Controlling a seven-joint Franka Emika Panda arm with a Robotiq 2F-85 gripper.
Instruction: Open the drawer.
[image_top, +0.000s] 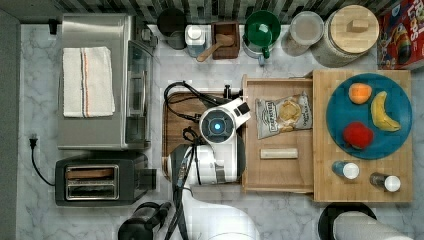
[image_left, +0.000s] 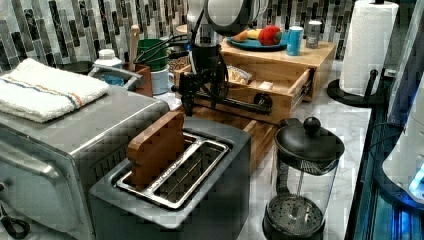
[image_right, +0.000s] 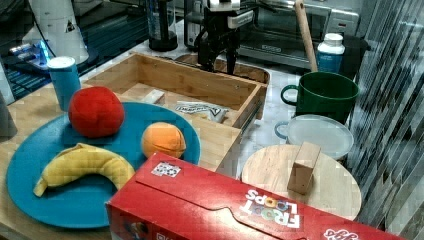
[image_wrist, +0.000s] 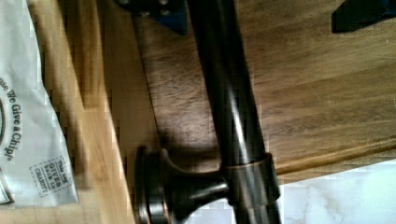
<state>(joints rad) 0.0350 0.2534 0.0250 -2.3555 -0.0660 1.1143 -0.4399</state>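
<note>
Drawer (image_top: 278, 175) pulled out, chip bag (image_top: 283, 115) inside | gripper (image_right: 223, 62) w/ fingers spread astride bar handle (image_wrist: 229, 107), not clamped | over dark tray (image_top: 172, 125)

Arm (image_top: 210, 160) hides drawer (image_top: 277, 175) handle; hand's finger spacing wide.

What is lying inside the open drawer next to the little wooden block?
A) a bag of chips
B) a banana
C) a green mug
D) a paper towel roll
A: in the top view a bag of chips lies inside the drawer, beside the small wooden block.
</note>
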